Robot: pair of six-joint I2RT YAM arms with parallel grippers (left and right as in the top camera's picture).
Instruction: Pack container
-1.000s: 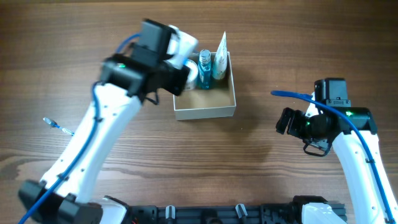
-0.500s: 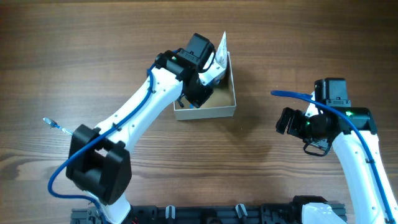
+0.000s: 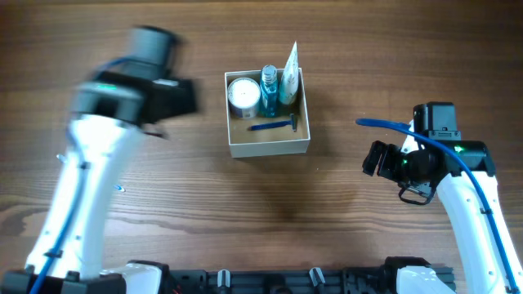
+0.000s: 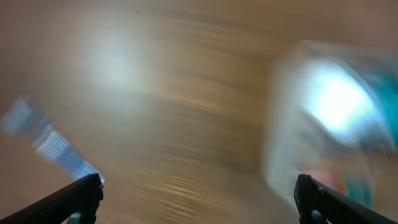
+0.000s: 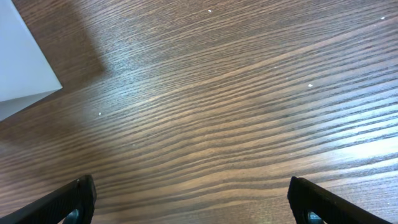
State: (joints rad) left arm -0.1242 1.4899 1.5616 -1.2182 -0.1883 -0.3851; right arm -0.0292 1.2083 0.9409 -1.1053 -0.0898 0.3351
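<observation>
The container [image 3: 270,148], a white-walled square box with a tan floor, sits at the middle back of the table. Inside it are a white-lidded jar [image 3: 243,95], a blue bottle [image 3: 270,88], a white tube [image 3: 289,72] and a thin blue stick-like item [image 3: 271,126]. My left gripper [image 3: 181,98] is motion-blurred, left of the box and apart from it. In the left wrist view it [image 4: 199,190] stands open and empty, with the box a blur [image 4: 280,124] at the right. Open over bare wood, my right gripper [image 3: 374,158] [image 5: 193,193] is off to the box's right.
A small blue-and-white object [image 4: 43,137] lies on the table at the far left, mostly hidden by the left arm in the overhead view. A white corner of the box [image 5: 25,68] shows at the upper left of the right wrist view.
The left gripper was shut inside the box and has opened. The arm has swung fast to the left, leaving the thin blue item on the box floor. The right arm has not moved.
</observation>
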